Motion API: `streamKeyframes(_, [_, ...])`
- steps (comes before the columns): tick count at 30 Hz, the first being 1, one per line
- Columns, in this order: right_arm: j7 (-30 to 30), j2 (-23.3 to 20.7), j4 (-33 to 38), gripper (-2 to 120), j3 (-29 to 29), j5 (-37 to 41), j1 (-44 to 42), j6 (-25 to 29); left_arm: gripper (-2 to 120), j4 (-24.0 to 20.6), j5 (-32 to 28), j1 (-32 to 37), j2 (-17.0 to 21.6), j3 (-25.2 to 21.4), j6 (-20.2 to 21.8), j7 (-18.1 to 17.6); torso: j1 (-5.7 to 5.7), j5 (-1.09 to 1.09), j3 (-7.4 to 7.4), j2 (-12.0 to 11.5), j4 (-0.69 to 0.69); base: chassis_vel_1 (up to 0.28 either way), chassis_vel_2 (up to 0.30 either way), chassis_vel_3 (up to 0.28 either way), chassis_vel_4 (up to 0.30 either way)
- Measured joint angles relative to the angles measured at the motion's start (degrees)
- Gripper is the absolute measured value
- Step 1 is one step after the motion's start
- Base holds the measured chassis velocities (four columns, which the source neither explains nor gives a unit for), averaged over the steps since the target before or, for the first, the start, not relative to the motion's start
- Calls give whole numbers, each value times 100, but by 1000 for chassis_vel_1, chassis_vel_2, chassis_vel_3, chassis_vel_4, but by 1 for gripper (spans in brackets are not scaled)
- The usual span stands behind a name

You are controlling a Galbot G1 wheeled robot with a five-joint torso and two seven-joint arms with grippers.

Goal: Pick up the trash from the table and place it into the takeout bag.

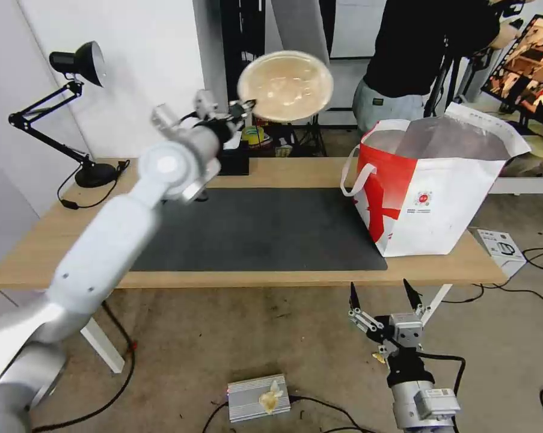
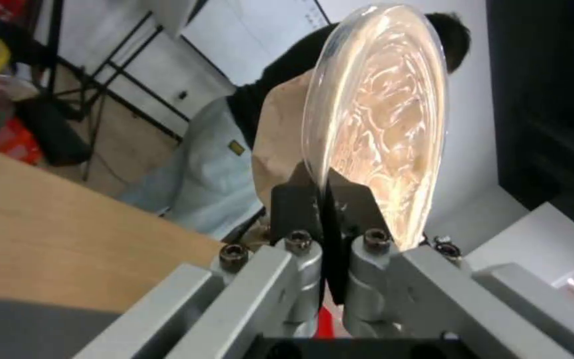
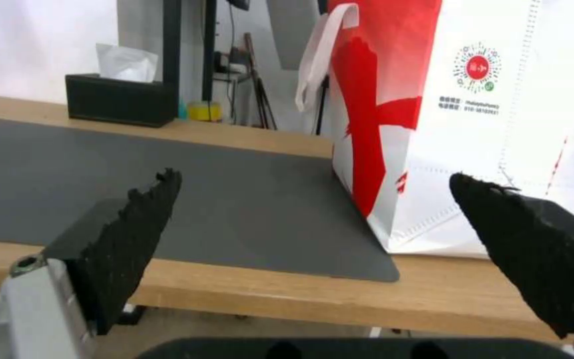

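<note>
Your left gripper (image 1: 247, 108) holds the beige pulp bowl (image 1: 285, 85) by its rim, jaws clamped, raised above the surface's (image 1: 283, 171) far edge. Your right gripper (image 1: 384, 296) waits below the near edge, jaws apart.

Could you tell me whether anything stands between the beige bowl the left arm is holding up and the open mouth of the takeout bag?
Nothing visible does. The left tool grips the beige bowl by its rim, high above the table; only open air separates it from the takeout bag, whose mouth gapes upward. The right tool hangs open below the table edge.

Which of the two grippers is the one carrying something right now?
The left gripper: it is raised above the table, shut on the rim of the beige pulp bowl. The right gripper hangs open below the table edge.
</note>
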Motion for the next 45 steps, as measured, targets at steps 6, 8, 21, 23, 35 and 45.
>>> streamKeyframes(6, [0, 0, 0, 100, 0, 0, 0, 0, 0, 672, 190, -506, -522, 312, -8, 208, 0, 1, 0, 0, 0, 0, 0, 0, 0])
streamKeyframes(8, [0, 0, 0, 100, 0, 0, 0, 0, 0, 982, 312, -668, -736, 417, -23, 295, 0, 1, 0, 0, 0, 0, 0, 0, 0])
streamKeyframes(21, [0, 0, 0, 100, 0, 0, 0, 0, 0, 1959, 650, -1112, -1244, 1030, -64, 1032, 0, 0, -1, 0, 1, 0, 0, 0, 0])
streamKeyframes(23, [0, 0, -1, 100, 0, 0, 0, 0, 0, 2015, 1003, -1111, -1236, 1326, -65, 1477, 0, 0, -1, 0, 1, 0, 0, 0, 0])
streamKeyframes(35, [0, 0, -1, 100, 0, 0, 0, 0, 0, 2268, 1923, -1285, -1366, 2116, -434, 2411, -1, 0, -1, 0, -1, 0, 0, 0, 0])
streamKeyframes(45, [0, 0, 0, 100, 0, 0, 0, 0, 0, 2785, 2757, -1579, -1428, 2714, -721, 2864, -1, 0, -1, 0, 0, 0, 0, 0, 0])
